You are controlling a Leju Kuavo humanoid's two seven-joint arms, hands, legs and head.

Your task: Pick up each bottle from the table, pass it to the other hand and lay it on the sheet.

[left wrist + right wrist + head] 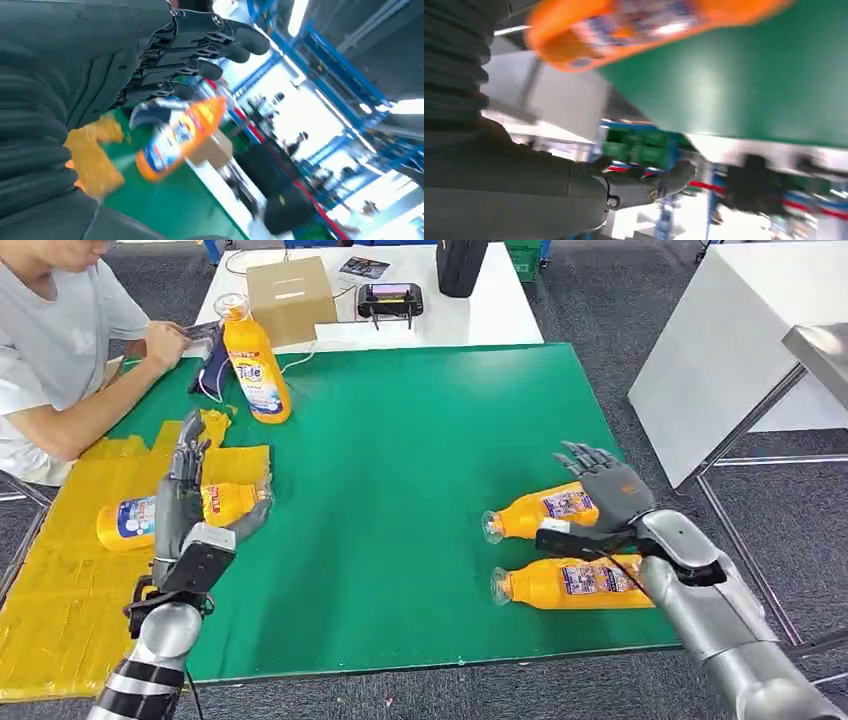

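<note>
One orange bottle (135, 519) lies on its side on the yellow sheet (60, 610) at the table's left. My left hand (185, 502) stands just over its neck end, fingers straight and apart, holding nothing. An upright orange bottle (256, 365) stands at the back left; the left wrist view shows it (180, 135) beyond my left hand (150, 60). Two more orange bottles (545, 510) (575, 582) lie on the green mat (400, 470) at the right. My right hand (605, 495) hovers open over the farther one's base end, and that bottle (634, 25) is blurred in the right wrist view.
A person sits at the back left with a hand (165, 340) on a dark item near the upright bottle. Behind the mat a white table carries a cardboard box (290, 298) and a black controller (390, 302). Another white table (740, 350) stands at the right.
</note>
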